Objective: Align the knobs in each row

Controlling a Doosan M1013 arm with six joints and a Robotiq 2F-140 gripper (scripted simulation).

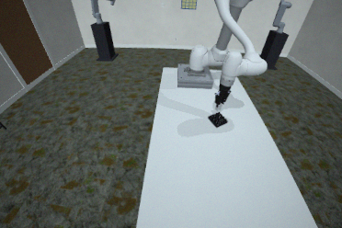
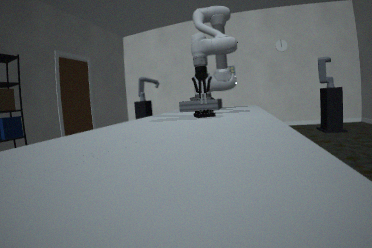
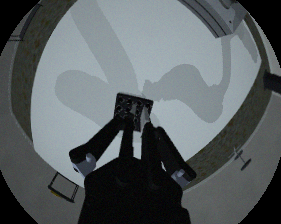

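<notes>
The black knob box [image 1: 215,123] [image 2: 204,114] [image 3: 135,98] stands flat on the white table. Its knobs show as small dark discs in the wrist view; their white lines, marks and printed names are too small and blurred to read, and I cannot make out the socket. My gripper [image 1: 217,108] [image 2: 203,100] [image 3: 138,110] points down over the box, with its fingertips a little above it. The fingers are spread open with a wide gap between them, and no knob is held. In the wrist view the fingers hide part of the box's near side and some knobs.
The white table [image 1: 202,177] [image 2: 190,183] [image 3: 56,120] carries the arm's grey base block [image 1: 195,82] [image 3: 217,20] behind the box. Shadows of the arm lie around the box. Two other small arms on dark pedestals [image 1: 104,39] [image 1: 274,48] stand on the floor beyond the table.
</notes>
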